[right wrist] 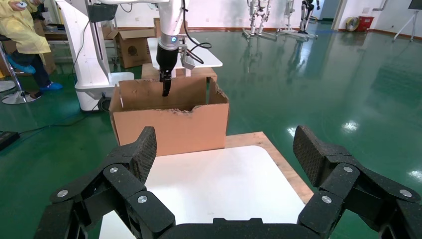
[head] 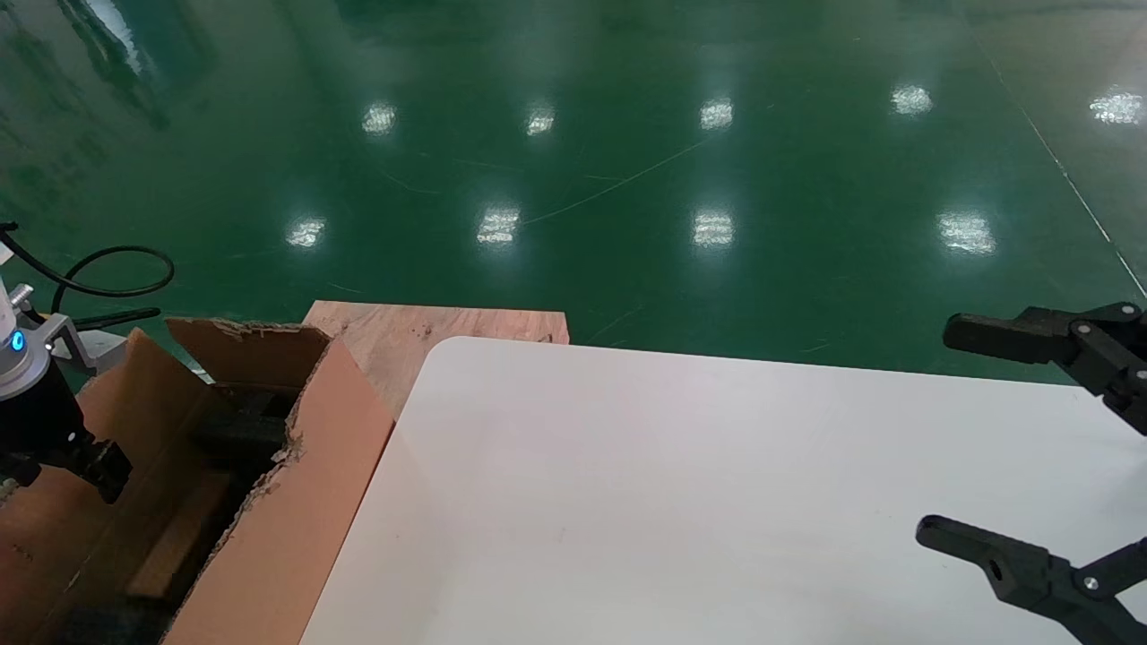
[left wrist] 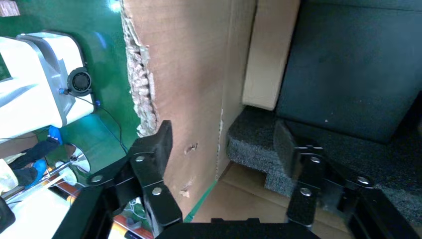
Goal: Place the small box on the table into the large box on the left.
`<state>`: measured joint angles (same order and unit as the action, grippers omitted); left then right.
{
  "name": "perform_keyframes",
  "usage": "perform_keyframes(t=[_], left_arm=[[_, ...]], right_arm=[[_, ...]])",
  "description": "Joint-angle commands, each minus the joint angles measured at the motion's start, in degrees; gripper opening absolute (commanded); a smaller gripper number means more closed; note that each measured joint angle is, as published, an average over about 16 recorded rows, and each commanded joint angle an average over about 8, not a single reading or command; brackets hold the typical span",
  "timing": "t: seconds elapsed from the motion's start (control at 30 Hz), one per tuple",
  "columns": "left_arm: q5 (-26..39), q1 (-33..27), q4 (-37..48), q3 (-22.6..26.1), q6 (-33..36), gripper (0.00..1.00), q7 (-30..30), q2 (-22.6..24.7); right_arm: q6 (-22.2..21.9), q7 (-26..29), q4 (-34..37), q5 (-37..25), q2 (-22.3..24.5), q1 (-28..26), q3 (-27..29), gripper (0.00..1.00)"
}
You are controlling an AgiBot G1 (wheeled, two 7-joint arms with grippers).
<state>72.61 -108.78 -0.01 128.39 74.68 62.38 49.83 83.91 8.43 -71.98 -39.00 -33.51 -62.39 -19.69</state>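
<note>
The left gripper (left wrist: 221,149) hangs over the large box (head: 296,502), fingers spread, holding nothing, one finger outside the torn wall. The small box (left wrist: 268,55) lies inside, against that wall, beside dark foam (left wrist: 259,149). The table (head: 717,502) touches the carton. The right gripper (head: 936,439) hovers wide open over the table's right edge.

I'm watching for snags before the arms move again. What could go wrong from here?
The left gripper hangs open inside the large box, one finger beside the ragged torn wall edge; lifting out crookedly could catch it. A pale box leans against the dark foam in there and could tip if bumped. The right gripper hovers open over the table, holding nothing.
</note>
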Motion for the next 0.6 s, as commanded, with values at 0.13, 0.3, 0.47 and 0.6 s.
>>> perform_keyframes(t=[0.13, 0.3, 0.47, 0.6], left_arm=[[-0.1, -0.1, 0.0, -0.1, -0.2, 1.00, -0.1, 0.0], [-1.2, -1.1, -0.2, -0.8, -1.1, 1.00, -1.0, -0.3], [-4.4, -3.5, -1.5, -3.1, -2.9, 1.00, -4.1, -1.4], [-8.6, -6.8, -4.1, -6.1, -4.9, 1.00, -8.7, -2.8]], right_arm=[[0.0, 0.0, 0.0, 0.0, 0.0, 0.0, 0.0, 1.00], [0.0, 0.0, 0.0, 0.0, 0.0, 0.0, 0.0, 1.00], [0.0, 0.0, 0.0, 0.0, 0.0, 0.0, 0.0, 1.00], [0.0, 0.0, 0.0, 0.0, 0.0, 0.0, 0.0, 1.00]])
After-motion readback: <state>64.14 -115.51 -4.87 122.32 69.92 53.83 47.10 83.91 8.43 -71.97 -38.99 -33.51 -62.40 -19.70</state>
